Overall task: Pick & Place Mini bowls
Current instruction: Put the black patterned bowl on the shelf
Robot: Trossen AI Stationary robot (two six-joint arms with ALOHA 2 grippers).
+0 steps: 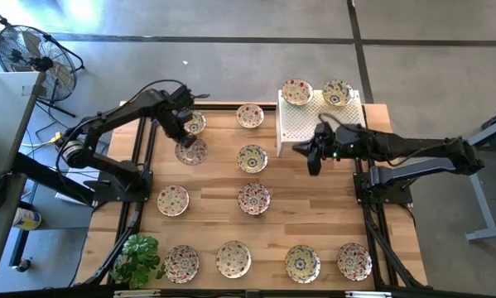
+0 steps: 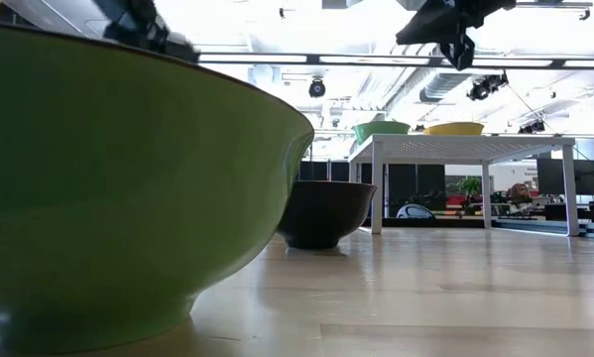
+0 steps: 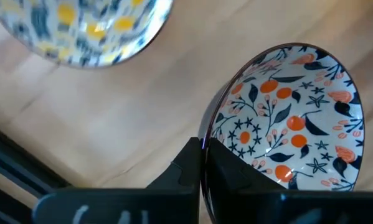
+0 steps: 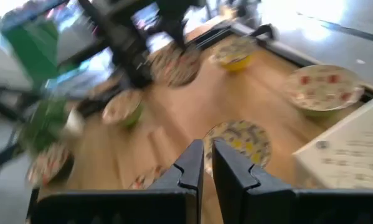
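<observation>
My left gripper (image 1: 184, 139) at the table's far left is shut on a mini bowl (image 1: 191, 152) with orange and blue flowers inside (image 3: 292, 130). A second mini bowl (image 1: 195, 122) sits on the wood just beyond it and shows blurred in the left wrist view (image 3: 80, 31). My right gripper (image 1: 314, 162) hangs shut and empty (image 4: 208, 155) above the table, just near of the white perforated stand (image 1: 318, 124). Two mini bowls (image 1: 297, 91) (image 1: 337, 93) stand on the stand's far edge. Several more mini bowls lie over the table. My left gripper pinches the bowl's rim (image 3: 206, 138), with one finger (image 3: 236, 177) inside the bowl and one (image 3: 185, 163) outside against its dark wall. The fingers come from above. The bowl hangs tilted, its inside turned toward the wrist, seemingly clear of the table.
Mini bowls stand at the table's middle (image 1: 252, 157) (image 1: 253, 198), far middle (image 1: 249, 115), left (image 1: 173, 199) and along the near edge (image 1: 233, 258) (image 1: 354, 260). A potted plant (image 1: 136, 257) stands at the near left corner. In the low view a large green bowl (image 2: 108, 178) fills the left.
</observation>
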